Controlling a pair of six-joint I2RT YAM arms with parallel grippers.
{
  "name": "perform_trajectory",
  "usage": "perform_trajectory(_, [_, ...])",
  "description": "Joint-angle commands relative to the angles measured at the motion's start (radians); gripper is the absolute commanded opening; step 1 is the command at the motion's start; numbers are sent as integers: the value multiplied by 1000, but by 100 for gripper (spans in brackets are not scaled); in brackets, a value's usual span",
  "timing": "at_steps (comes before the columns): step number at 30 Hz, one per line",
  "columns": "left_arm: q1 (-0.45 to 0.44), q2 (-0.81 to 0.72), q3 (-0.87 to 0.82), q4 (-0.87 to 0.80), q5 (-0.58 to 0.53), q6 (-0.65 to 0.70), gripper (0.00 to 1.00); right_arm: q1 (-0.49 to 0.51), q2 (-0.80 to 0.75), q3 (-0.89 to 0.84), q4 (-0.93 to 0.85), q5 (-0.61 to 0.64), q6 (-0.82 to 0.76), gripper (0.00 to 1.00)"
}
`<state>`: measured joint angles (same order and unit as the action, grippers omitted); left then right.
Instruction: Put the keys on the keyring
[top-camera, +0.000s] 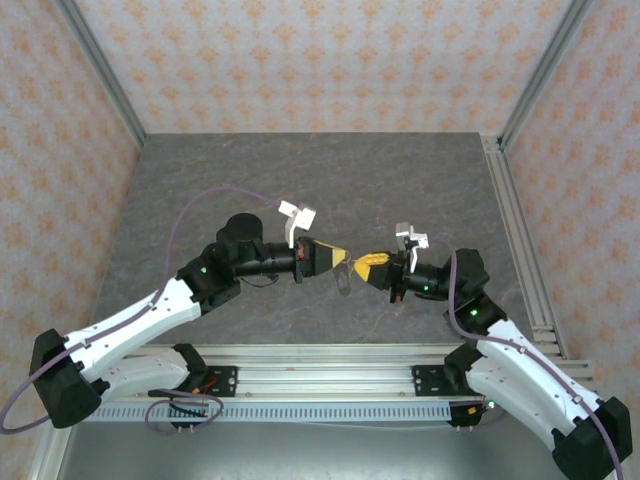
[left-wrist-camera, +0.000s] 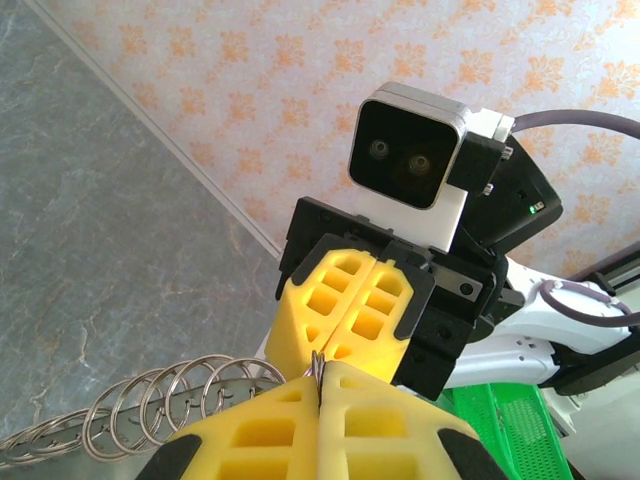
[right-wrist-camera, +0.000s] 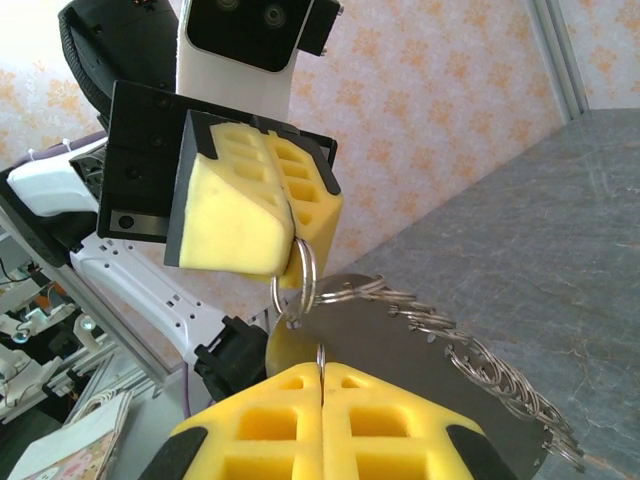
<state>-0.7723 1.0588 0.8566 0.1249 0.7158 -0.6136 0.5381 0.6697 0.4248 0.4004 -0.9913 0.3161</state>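
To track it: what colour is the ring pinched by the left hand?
Shiny silver metal ring; clearest in right wrist view.

The keyring (right-wrist-camera: 313, 270) hangs between left pincer (top-camera: 343, 254) and right pincer (top-camera: 366, 263) (mid-table).

Silvery keyring (right-wrist-camera: 312, 272), grey mottled table (top-camera: 300, 180)

- Small silvery split keyring (right-wrist-camera: 313, 275): hangs upright in the air, its top pinched at the tip of the left gripper (right-wrist-camera: 289, 240).
- Flat, round-ended silvery metal plate (right-wrist-camera: 400, 370): seemingly hooked on that ring through a hole, tilted, with wire rings lining one edge.
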Motion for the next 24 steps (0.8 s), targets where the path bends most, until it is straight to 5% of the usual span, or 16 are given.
perform_trajectory(1, [-10, -3, 37, 59, 28, -12, 0, 7, -16, 35, 16, 8, -29, 0])
perform_trajectory(24, [-17, 4, 47, 35, 14, -3, 0, 19, -45, 25, 33, 7, -43, 0])
